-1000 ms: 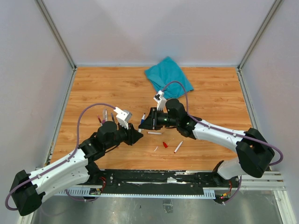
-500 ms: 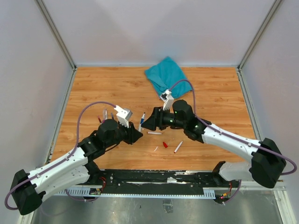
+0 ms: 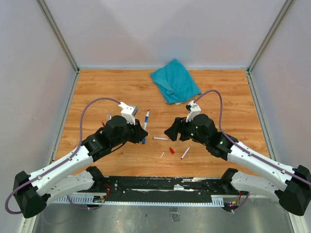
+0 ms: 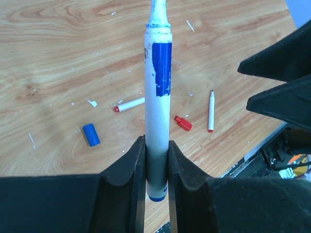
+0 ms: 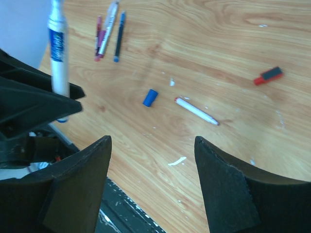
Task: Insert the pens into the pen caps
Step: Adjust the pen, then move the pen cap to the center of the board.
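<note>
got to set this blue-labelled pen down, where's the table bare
Bare wood: the wooden table's far left, between its left edge and the crumpled teal cloth, and its right side past the cloth. Crowded: near centre, where a loose white pen, small red plastic cap and red-tipped white pen lie; more thin pens bunch left of centre.

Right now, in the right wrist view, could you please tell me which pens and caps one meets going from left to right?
blue-labelled pen, held upright → cluster of pens → blue cap → red-tipped pen, lying flat → red cap
</note>
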### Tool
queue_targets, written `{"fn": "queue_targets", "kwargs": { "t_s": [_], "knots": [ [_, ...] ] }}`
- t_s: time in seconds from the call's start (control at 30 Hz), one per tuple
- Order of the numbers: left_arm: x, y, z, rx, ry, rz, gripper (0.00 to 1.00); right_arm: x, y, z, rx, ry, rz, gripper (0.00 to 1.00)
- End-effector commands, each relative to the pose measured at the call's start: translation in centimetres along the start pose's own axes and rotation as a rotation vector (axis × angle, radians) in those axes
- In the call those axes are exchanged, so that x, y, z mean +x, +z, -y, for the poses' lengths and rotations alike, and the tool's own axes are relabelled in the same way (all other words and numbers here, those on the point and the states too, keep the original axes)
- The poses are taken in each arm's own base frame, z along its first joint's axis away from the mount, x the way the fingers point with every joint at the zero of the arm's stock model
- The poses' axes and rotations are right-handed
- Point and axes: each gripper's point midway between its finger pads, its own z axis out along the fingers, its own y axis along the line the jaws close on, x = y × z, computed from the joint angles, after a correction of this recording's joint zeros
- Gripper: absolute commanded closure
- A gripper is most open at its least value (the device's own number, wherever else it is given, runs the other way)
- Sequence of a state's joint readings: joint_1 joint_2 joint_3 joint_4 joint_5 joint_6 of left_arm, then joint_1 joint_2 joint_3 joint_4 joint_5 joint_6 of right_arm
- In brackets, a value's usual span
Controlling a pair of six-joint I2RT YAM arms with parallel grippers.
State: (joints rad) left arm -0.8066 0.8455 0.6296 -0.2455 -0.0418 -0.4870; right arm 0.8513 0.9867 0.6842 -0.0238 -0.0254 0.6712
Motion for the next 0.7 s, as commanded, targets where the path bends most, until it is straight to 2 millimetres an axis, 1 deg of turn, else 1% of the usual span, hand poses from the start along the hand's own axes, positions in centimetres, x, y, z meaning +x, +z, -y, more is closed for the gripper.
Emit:
{"fn": "queue_targets", "kwargs": {
  "t_s": [0.0,0.13,0.23,0.3,0.4,0.47,0.53,0.67],
  "knots": [
    [-1.5,-0.2,0.2,-0.042,-0.007,0.000,0.99,0.6,-0.9,3.0,0.132,-0.038,0.016,0.30],
    [-2.5,-0.2,0.1,-0.078,0.002,0.005,1.00,0.6,-1.5,3.9,0.174,-0.048,0.024,0.30],
    [-3.8,-0.5,-0.9,-0.147,-0.002,0.035,1.00,0.5,-1.7,4.2,0.186,-0.058,0.027,0.30],
    [-4.9,-0.9,-1.7,-0.181,-0.013,0.064,1.00,0.5,-1.7,4.3,0.189,-0.068,0.024,0.30],
    [-6.1,-1.7,-2.2,-0.166,-0.025,0.120,0.99,0.9,-1.6,4.5,0.196,-0.097,-0.004,0.29],
    [-6.7,-2.4,-2.9,-0.192,-0.023,0.159,0.99,1.0,-1.4,4.1,0.182,-0.129,-0.036,0.29],
    [-7.1,-3.2,-3.4,-0.219,-0.015,0.169,0.99,1.4,-1.1,4.0,0.180,-0.149,-0.074,0.29],
    [-6.8,-4.4,-3.9,-0.245,0.021,0.147,1.00,1.9,0.2,3.5,0.174,-0.158,-0.128,0.31]
  ]
}}
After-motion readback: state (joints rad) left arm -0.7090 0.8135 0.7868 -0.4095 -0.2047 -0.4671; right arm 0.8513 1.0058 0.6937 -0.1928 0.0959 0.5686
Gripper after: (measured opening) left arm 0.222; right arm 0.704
